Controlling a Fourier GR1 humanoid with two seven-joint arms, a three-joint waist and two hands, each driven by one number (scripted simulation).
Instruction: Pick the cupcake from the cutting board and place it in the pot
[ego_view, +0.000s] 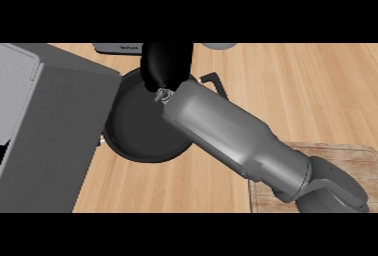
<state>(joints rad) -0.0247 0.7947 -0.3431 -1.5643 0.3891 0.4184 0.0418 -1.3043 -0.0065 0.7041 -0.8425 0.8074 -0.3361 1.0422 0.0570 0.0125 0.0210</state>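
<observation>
My right forearm stretches from the lower right up toward the top centre. Its black hand hangs over the far rim of the black pot, seen from the back. Whatever it may hold is hidden, and no cupcake shows anywhere. The pot sits left of centre on the wooden counter, with a thin black handle sticking out at its upper right. The wooden cutting board lies at the lower right, mostly covered by my arm; its visible part is bare. My left hand is out of sight.
A large grey slab fills the left side and overlaps the pot's left edge. A dark labelled object and a grey round thing sit at the counter's far edge. Open wooden counter lies to the right.
</observation>
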